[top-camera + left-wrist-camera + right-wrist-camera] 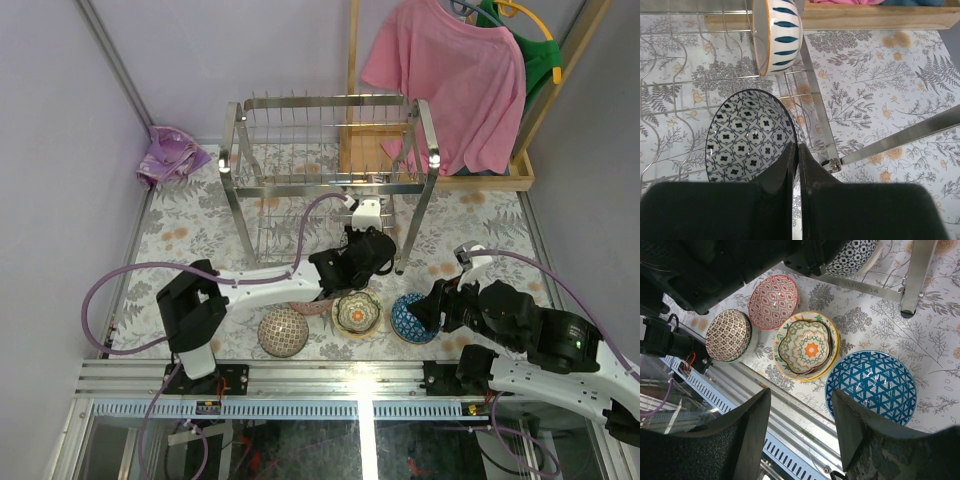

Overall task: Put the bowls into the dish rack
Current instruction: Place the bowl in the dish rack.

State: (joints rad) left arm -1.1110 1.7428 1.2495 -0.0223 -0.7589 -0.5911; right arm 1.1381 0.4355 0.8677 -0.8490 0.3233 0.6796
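The steel dish rack [330, 170] stands at the table's middle back. My left gripper [796, 150] is shut on the rim of a white bowl with a dark blue tile pattern [750, 137], held just above the rack's lower wire shelf [685, 100]. A white bowl with blue leaf strokes [782, 35] stands on edge in the rack. My right gripper [802, 410] is open over the table's front edge, empty, beside a blue triangle-patterned bowl [871, 386]. Also on the table are a yellow-rimmed bowl [806, 346] with a smaller one nested inside, a red bowl [773, 301] and a brown bowl [728, 335].
A wooden-framed stand with a pink shirt [450, 80] is behind the rack at the right. A purple cloth [172, 155] lies at the back left. Grey walls close both sides. The rack's front right post [412, 235] stands close to my left gripper [358, 235].
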